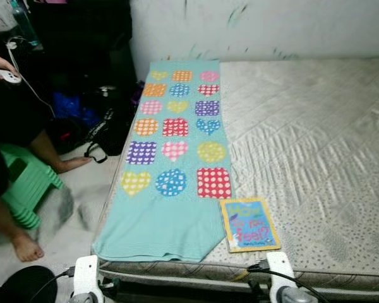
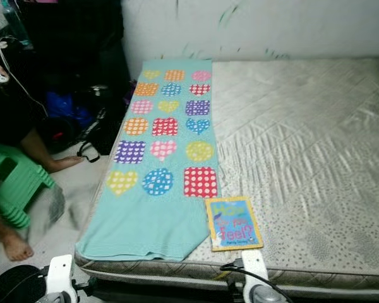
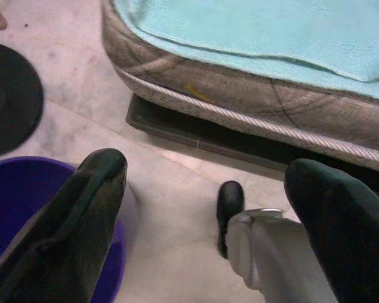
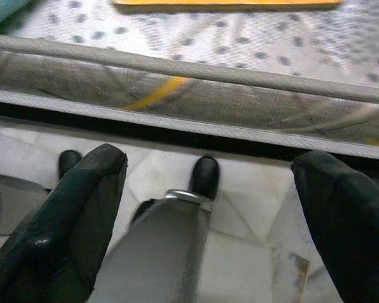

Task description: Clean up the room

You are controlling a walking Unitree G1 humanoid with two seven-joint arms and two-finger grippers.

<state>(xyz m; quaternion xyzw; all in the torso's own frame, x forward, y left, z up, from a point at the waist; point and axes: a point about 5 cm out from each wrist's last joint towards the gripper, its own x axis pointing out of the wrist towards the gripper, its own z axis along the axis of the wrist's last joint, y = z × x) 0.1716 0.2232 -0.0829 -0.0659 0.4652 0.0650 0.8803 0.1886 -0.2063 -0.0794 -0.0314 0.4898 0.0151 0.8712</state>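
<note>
A teal cloth [image 1: 174,145] printed with coloured hearts, circles and squares lies lengthwise along the left side of the mattress [image 1: 316,145]. A small picture book [image 1: 249,224] with a yellow border lies near the mattress's front edge, just right of the cloth. My left gripper [image 3: 208,221] hangs open low beside the bed, above the floor and a purple bucket [image 3: 25,214]. My right gripper [image 4: 208,221] is open too, held just above and in front of the mattress edge [image 4: 189,82] with the book's edge [image 4: 227,4] ahead of it.
A person sits at the left on a green stool [image 1: 25,183], holding a white controller [image 1: 5,76], bare feet on the floor. Dark bags [image 1: 95,120] are piled by the bed's far left corner. A black round base [image 3: 9,98] rests on the floor near the bucket.
</note>
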